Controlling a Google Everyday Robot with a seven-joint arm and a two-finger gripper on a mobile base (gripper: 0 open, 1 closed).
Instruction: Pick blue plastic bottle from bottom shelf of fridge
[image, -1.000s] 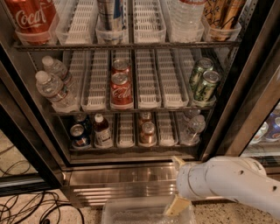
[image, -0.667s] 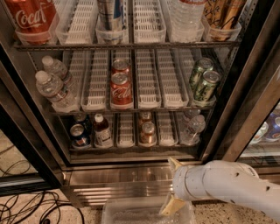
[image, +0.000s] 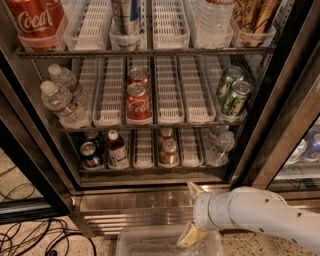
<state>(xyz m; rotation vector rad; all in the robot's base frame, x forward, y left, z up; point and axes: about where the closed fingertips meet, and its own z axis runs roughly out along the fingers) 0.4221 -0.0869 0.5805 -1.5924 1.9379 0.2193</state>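
The fridge (image: 37, 150) stands open before me. On its bottom shelf (image: 145, 171), second lane from the left, stands the plastic bottle (image: 117, 149): white cap, dark reddish liquid, pale label. A dark blue soda can (image: 90, 154) is just left of it. My gripper (image: 191, 212) is below and right of the shelf, in front of the steel base, well apart from the bottle. Its two tan fingers (image: 195, 189) are spread apart and hold nothing. The white arm (image: 260, 212) comes in from the lower right.
A brown can (image: 168, 151) and a clear water bottle (image: 220, 146) share the bottom shelf. Red cola cans (image: 138, 101), green cans (image: 232, 96) and water bottles (image: 60, 100) fill the rack above. A clear plastic bin (image: 165, 242) lies on the floor under the gripper. Cables (image: 35, 237) lie at the lower left.
The arm and gripper have shifted a little to the left, in front of the fridge base. The fingers stay apart. Nothing in the fridge has moved.
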